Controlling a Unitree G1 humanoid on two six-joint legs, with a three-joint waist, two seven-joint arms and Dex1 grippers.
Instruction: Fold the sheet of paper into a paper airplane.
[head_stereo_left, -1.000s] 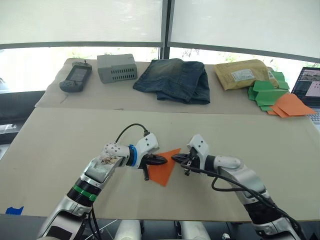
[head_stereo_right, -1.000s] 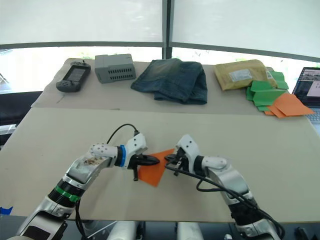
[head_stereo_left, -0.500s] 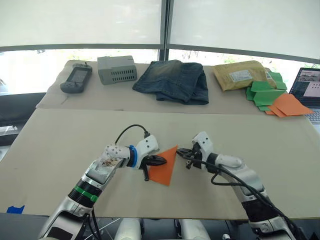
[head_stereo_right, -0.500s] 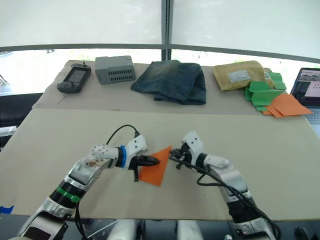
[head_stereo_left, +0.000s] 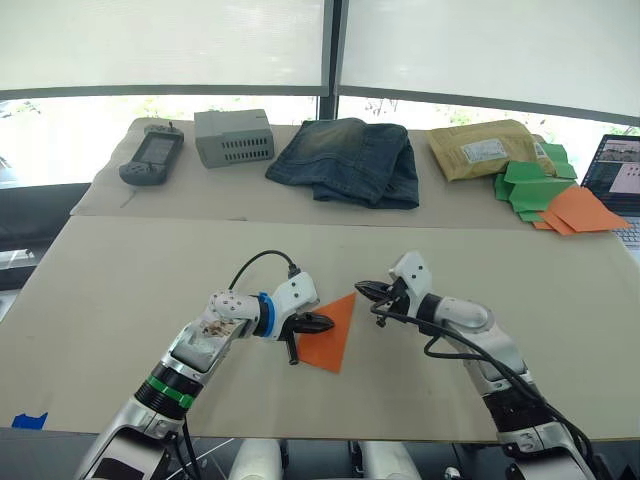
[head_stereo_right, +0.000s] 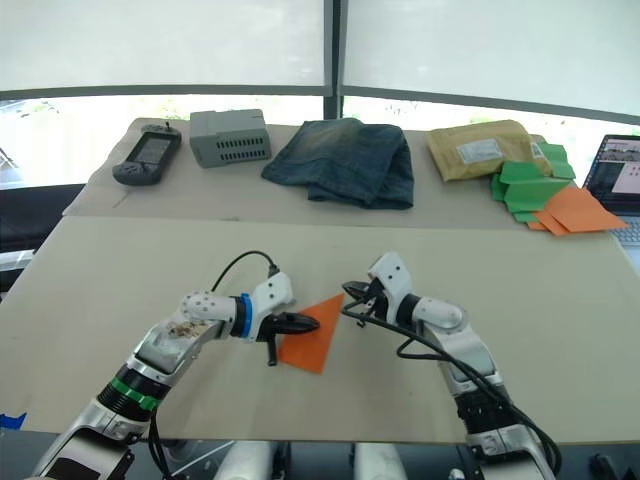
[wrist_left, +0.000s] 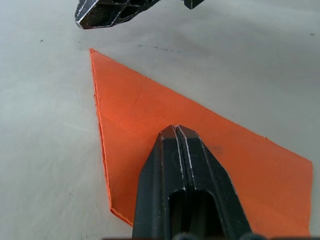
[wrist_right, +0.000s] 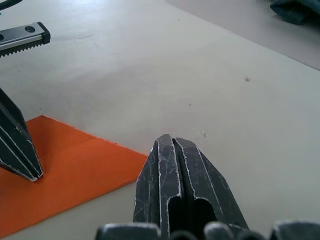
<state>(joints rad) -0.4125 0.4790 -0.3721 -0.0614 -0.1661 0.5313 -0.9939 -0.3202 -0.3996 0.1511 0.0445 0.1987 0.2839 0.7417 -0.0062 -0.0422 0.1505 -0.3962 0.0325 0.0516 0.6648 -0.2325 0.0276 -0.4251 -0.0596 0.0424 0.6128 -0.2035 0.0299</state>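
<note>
Left eye view puts the folded orange sheet of paper (head_stereo_left: 331, 335) low and centre in frame, flat on the tan table (head_stereo_left: 120, 280) as a pointed wedge, tip aimed up-right. The left gripper (head_stereo_left: 326, 323) presses its tip on the paper's left side, jaws together with nothing between them. The right gripper (head_stereo_left: 362, 289) hovers just off the paper's tip, jaws also together. Jeans (head_stereo_left: 350, 160) lie at upper centre.

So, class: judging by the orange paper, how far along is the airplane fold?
Done: the sheet of paper lies on the table as a flat pointed wedge. In hand: the shut left gripper presses on it. The shut right gripper hovers clear of its tip. Left: no wings show yet.
</note>
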